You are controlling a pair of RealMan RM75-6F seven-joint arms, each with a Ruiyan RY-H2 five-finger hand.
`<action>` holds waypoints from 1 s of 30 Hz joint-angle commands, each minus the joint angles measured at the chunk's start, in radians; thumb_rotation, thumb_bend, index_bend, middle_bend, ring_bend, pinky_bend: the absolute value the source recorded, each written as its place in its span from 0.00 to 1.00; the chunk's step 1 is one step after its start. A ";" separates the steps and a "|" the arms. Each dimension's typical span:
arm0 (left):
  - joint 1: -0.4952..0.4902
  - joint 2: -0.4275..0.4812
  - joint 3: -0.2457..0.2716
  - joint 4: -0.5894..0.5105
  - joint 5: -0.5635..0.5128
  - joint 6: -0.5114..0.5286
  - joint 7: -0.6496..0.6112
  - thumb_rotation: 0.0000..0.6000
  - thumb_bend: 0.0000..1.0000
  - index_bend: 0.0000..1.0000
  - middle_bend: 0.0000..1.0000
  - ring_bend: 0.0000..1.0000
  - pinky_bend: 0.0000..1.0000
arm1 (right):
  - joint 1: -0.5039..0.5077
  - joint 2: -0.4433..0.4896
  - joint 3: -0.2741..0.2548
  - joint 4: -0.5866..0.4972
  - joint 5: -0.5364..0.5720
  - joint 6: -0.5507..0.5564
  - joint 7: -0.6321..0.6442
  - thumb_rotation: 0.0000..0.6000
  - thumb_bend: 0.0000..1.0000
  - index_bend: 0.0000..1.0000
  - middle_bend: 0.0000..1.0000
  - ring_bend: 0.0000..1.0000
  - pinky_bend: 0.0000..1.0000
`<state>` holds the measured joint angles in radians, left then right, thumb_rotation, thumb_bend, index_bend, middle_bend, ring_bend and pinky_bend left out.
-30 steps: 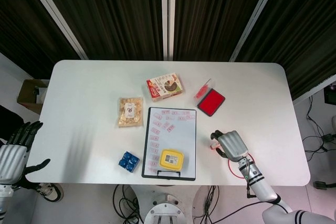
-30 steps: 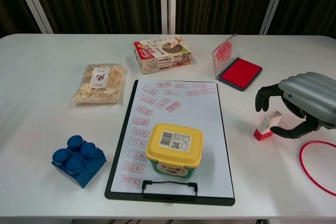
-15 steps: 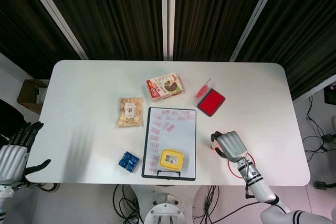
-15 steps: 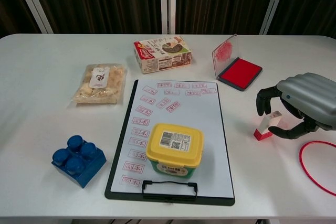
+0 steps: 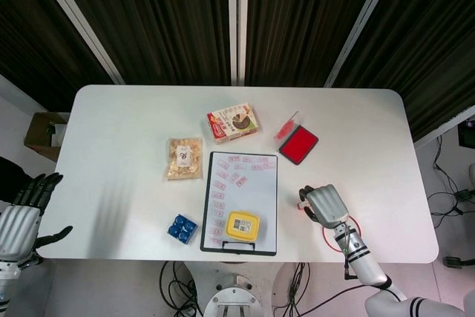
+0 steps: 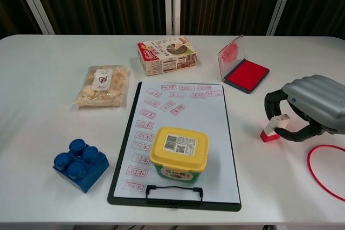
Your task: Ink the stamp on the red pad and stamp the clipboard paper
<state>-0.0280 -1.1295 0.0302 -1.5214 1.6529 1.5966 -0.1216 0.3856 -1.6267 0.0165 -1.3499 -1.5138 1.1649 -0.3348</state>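
White table [image 6: 48,95], right hand [image 6: 312,106] curled around half-hidden stamp [image 6: 272,129], grasp unclear

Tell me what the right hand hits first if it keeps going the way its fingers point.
The stamp: the right hand has its fingers curled around it already. Beyond that, leftward, the clipboard edge comes next, though depth is uncertain.

Each hand [image 6: 315,103] has a ribbed silver-grey back, black fingers [image 6: 271,104] and a grey wrist.

A yellow-lidded tub [image 6: 179,154] (barcode label up), blue brick [image 6: 81,164], snack bag [image 6: 103,85], food box [image 6: 167,55], red ring [image 6: 326,169].
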 commanded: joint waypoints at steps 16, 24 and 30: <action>0.006 0.005 -0.002 0.006 -0.007 0.009 -0.010 1.00 0.00 0.07 0.09 0.07 0.16 | 0.062 0.124 0.153 -0.113 0.106 -0.020 0.098 1.00 0.36 0.73 0.66 0.79 0.96; 0.004 0.014 -0.005 0.001 -0.010 0.008 -0.009 1.00 0.00 0.07 0.09 0.07 0.16 | 0.199 0.174 0.292 -0.058 0.351 -0.255 0.114 1.00 0.38 0.85 0.75 0.84 0.98; -0.001 0.017 -0.006 -0.002 -0.017 -0.005 -0.007 1.00 0.00 0.07 0.09 0.07 0.16 | 0.297 0.162 0.316 0.039 0.483 -0.379 0.066 1.00 0.38 0.89 0.78 0.85 0.98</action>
<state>-0.0278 -1.1126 0.0243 -1.5234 1.6366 1.5923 -0.1286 0.6468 -1.4608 0.3157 -1.3518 -1.0705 0.8245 -0.2480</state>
